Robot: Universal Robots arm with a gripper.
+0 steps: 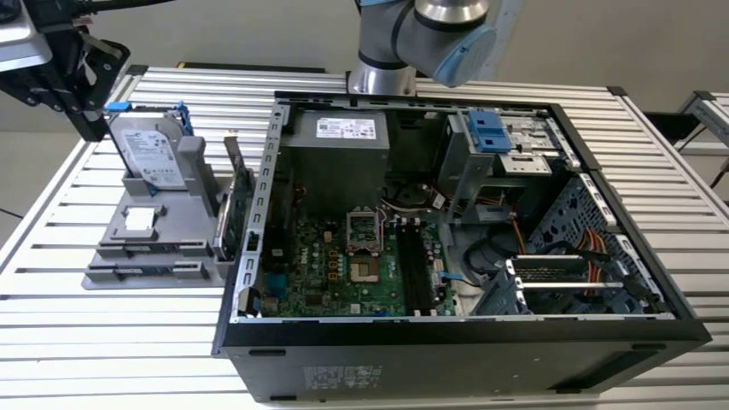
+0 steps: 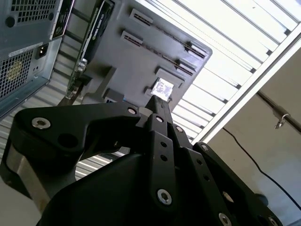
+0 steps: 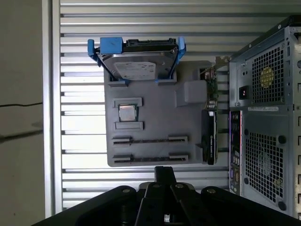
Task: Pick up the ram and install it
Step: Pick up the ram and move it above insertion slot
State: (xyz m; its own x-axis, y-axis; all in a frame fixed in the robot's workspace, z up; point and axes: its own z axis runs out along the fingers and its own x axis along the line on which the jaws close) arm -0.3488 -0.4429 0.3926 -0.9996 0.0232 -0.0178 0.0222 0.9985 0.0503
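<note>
Gripper (image 1: 89,128) poised above the grey holder (image 3: 155,117) on the bench (image 1: 114,342), beside the open computer case (image 1: 456,359). Fingers (image 3: 164,176) pressed together, nothing between them. Ram (image 3: 150,140): probably the thin dark strip seen edge-on in a holder slot in the first wrist view, at the end opposite the hard drive (image 3: 136,68). Clear of the gripper.

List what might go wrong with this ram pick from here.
The ram lies edge-on, a thin strip in the gray holder; a slightly offset claw may miss it. The upright hard drive stands close beside the claw in the exterior view and might get bumped.
</note>
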